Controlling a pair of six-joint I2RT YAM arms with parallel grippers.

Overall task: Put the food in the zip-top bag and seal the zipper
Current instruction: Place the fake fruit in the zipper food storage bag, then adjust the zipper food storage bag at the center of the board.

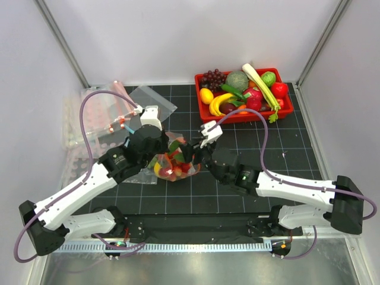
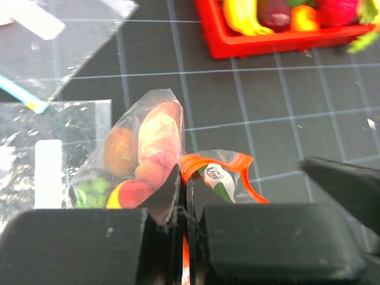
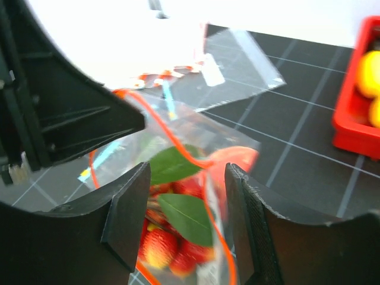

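Observation:
The clear zip-top bag (image 1: 172, 161) is lifted between my two grippers at the mat's middle, with the food inside: red, orange and yellow pieces and green leaves. My left gripper (image 1: 159, 155) is shut on the red-orange zipper (image 2: 221, 164) at the bag's left end; in the left wrist view the gripper (image 2: 184, 196) pinches the strip, and the filled bag (image 2: 148, 136) hangs beyond it. My right gripper (image 1: 196, 154) is open. In the right wrist view it (image 3: 187, 219) straddles the bag (image 3: 178, 205), with the zipper (image 3: 178, 142) running between its fingers (image 3: 127, 219).
A red tray (image 1: 249, 117) of toy produce stands at the back right, with grapes, banana, lemon and a celery stalk; it also shows in the left wrist view (image 2: 267, 44). Spare clear bags (image 1: 101, 119) lie at the back left on the black grid mat.

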